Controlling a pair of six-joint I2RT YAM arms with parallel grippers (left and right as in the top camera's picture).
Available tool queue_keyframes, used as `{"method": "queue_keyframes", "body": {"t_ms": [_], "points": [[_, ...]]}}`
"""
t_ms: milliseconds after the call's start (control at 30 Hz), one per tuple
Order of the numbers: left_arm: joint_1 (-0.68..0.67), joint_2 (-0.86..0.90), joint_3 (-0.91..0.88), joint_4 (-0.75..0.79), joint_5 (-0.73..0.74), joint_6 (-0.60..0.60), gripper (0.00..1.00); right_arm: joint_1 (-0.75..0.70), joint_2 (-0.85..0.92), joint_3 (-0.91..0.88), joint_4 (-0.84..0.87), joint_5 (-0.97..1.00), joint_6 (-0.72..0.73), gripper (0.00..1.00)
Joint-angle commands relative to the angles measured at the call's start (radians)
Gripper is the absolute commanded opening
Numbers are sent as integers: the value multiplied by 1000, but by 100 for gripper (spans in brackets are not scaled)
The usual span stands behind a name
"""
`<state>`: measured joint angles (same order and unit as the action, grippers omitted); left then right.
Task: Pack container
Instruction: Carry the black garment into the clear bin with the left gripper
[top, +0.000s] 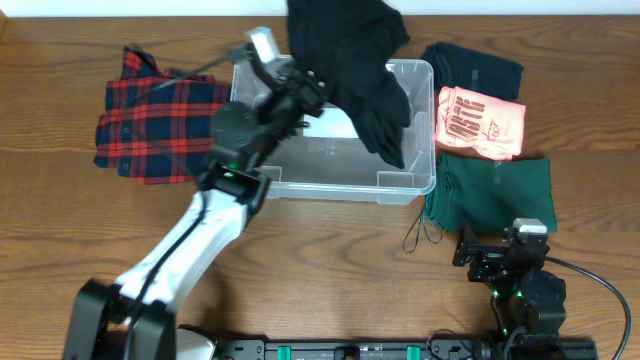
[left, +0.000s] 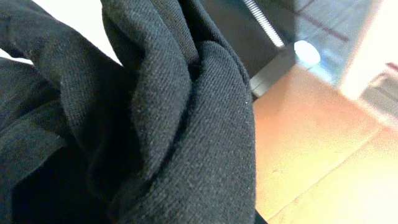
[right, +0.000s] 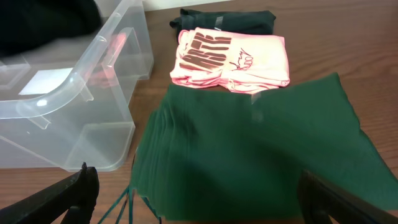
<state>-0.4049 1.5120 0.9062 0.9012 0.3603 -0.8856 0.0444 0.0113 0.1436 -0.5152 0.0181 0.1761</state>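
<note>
The clear plastic container (top: 330, 185) stands at the middle back of the table, a white label on its base. My left gripper (top: 310, 82) hovers over it, shut on a black garment (top: 350, 60) that hangs bunched above the bin's right half. Black fabric (left: 155, 112) fills the left wrist view and hides the fingers. My right gripper (top: 497, 250) rests low near the front right, open and holding nothing. Its fingertips (right: 68, 199) straddle the near edge of a folded green garment (right: 255, 149), with the container (right: 68, 106) to the left.
A red plaid shirt (top: 160, 115) lies left of the bin. Right of it lie a dark folded garment (top: 470, 68), a pink printed shirt (top: 480, 122) and the green garment (top: 490, 190), whose strings trail toward the front.
</note>
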Motion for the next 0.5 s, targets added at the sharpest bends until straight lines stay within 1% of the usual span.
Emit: {"method": "queue_keyframes", "body": {"t_ms": [0,133,333,400,467], "points": [[-18,23,39,33,-85,-3,6,6,-5,-2,-2,0,10,99],[-20,30,37,-37,-93,-13,6,6,-5,-2,-2,0,10,99],[-20,30,37,-222,-130,-13,6,6,-5,-2,-2,0,10,99],[-20,30,37,-288,-165,-14,6,6,-5,-2,-2,0,10,99],[-29,32,37,-287,-218,-14,6,6,-5,-2,-2,0,10,99]]}}
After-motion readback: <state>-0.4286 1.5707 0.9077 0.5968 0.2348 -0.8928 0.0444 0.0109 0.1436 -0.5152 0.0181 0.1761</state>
